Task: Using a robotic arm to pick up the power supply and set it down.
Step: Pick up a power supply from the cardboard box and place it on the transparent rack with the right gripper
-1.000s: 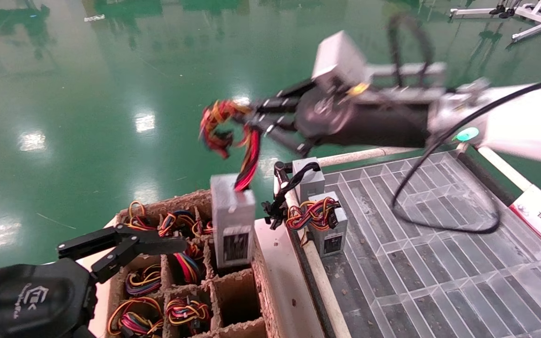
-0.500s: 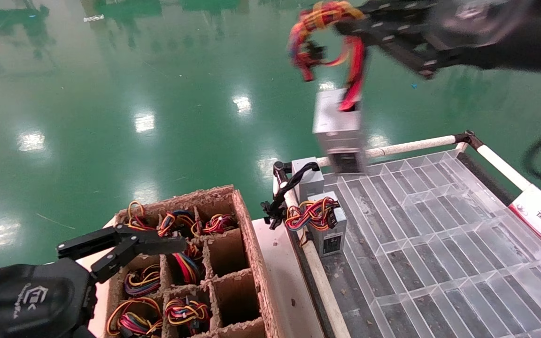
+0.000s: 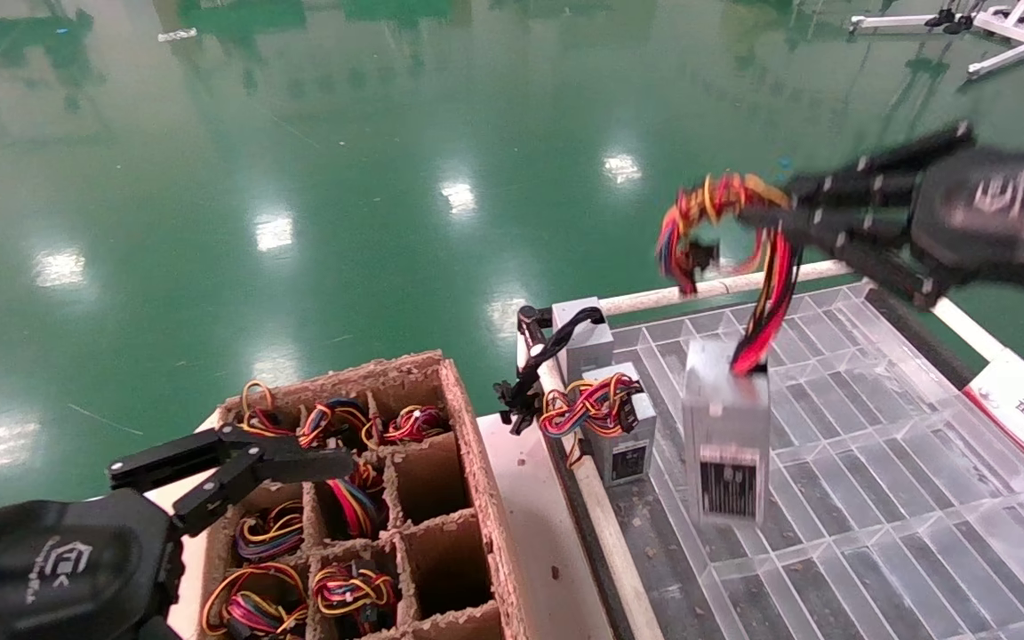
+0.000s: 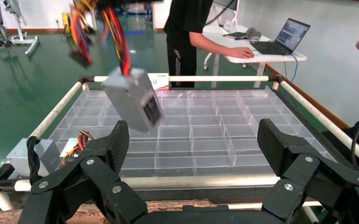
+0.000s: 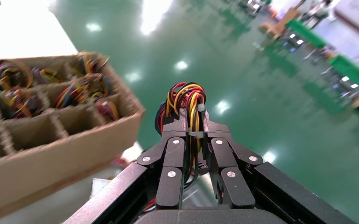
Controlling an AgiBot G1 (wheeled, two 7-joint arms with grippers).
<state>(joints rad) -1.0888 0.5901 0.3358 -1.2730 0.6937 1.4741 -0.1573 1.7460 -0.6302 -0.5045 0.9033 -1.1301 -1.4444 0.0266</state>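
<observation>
One power supply (image 3: 726, 440), grey box with dark label, hanging by its wire bundle (image 3: 716, 227) over the clear gridded tray (image 3: 876, 480); right hand (image 3: 774, 222) clamped on the wires. Left hand (image 3: 236, 471), fingers apart, parked above the cardboard crate (image 3: 476, 498) of units

Three grey boxes over at the tray (image 3: 876, 498): one power supply (image 3: 725, 444) hanging by its wires, one wired unit (image 3: 623, 431) standing, one grey unit with a black cable. One cardboard crate (image 3: 476, 480). Two grippers.
</observation>
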